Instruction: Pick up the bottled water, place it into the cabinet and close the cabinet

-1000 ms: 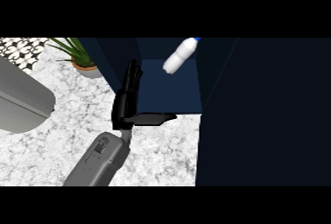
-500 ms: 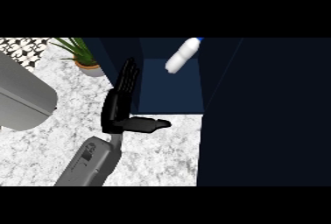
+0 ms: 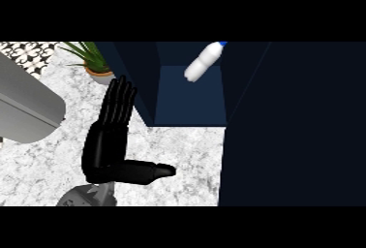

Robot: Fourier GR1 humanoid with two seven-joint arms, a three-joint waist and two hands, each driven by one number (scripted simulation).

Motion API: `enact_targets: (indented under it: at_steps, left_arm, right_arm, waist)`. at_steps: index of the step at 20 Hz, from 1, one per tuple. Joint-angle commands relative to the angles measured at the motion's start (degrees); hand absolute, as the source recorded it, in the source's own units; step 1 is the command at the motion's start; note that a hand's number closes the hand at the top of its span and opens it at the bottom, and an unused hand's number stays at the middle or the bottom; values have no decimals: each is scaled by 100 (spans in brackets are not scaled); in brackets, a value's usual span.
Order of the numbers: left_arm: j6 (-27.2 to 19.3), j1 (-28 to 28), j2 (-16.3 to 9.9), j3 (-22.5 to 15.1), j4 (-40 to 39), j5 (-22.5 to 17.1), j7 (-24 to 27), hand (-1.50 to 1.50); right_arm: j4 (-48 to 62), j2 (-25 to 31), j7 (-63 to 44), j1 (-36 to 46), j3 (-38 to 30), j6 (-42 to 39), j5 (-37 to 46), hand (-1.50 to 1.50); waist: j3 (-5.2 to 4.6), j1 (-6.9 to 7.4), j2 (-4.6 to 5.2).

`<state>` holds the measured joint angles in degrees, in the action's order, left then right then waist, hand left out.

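Bottled water (image 3: 204, 61) lies inside the cabinet (image 3: 191, 99), at twelve o'clock, so I judge placement done and closing the door in hand. My left hand (image 3: 109, 138) stands at nine o'clock of the opening, fingers straight and pressed together, thumb out toward three o'clock. Next I must sweep the door shut.

You have bare grey-marbled worktop (image 3: 178, 145) at six o'clock of the open dark-blue cabinet (image 3: 191, 99); its tall door (image 3: 293, 126) walls three o'clock.
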<state>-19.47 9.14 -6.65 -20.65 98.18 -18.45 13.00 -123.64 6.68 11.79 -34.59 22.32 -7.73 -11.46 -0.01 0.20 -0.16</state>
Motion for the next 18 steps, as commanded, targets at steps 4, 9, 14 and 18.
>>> enact_targets:
  at_steps: [4, 9, 14, 18]
  left_arm:
    - [150, -1101, 51, -682, 1115, 149, -68, -150]
    - [184, -1840, -363, -810, 2260, 151, -238, -150]
    - [367, -2588, -674, -414, 2552, -91, 177, -150]
    - [658, -3449, -1056, -200, 3183, -379, 390, -150]
  right_arm:
    - [296, 53, 230, 187, 189, 27, 408, -150]
    - [-286, 465, -200, -105, 751, -137, 893, 150]
    - [-568, 1251, -462, -58, 755, -801, 858, 150]
    - [-945, 1133, -908, 120, 1482, -745, 1244, 150]
  waist:
    - [1, -13, 3]
    - [-2, 12, -13]
    - [-5, 37, -10]
    - [-11, 109, -22]
